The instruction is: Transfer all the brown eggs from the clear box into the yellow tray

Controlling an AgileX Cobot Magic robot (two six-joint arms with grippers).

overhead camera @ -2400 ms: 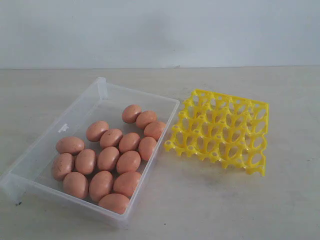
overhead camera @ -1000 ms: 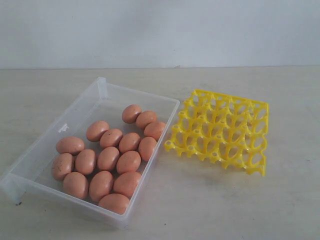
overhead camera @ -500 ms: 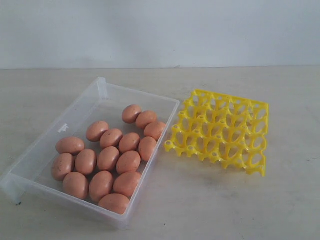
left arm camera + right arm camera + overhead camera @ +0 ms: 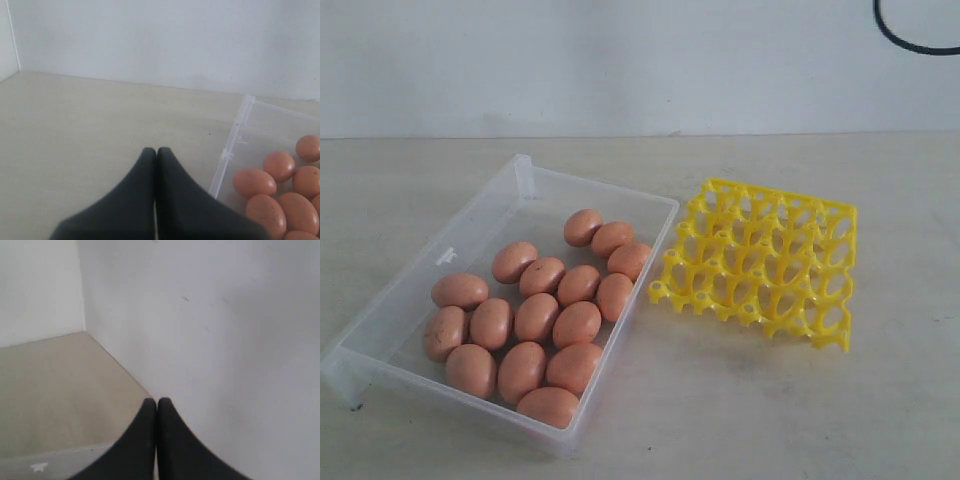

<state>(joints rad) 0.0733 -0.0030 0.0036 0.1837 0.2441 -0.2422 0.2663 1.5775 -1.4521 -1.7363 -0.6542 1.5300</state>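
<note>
Several brown eggs (image 4: 537, 316) lie clustered in the clear box (image 4: 523, 174) at the left of the exterior view. To its right sits the yellow tray (image 4: 761, 262), tilted, with all its cups bare. Neither gripper shows in the exterior view. In the left wrist view my left gripper (image 4: 155, 151) is shut with nothing in it, over bare table beside the clear box (image 4: 234, 142); a few brown eggs (image 4: 254, 182) show there. My right gripper (image 4: 157, 402) is shut, empty, and faces a white wall corner.
A beige table (image 4: 740, 410) carries everything, and a white wall (image 4: 640, 60) closes the back. A black cable loop (image 4: 910, 42) hangs at the top right of the exterior view. In the right wrist view a pale edge (image 4: 50, 465) shows low down.
A black cable loop has come into the top right corner of the exterior view. The eggs, box and tray have not moved.
</note>
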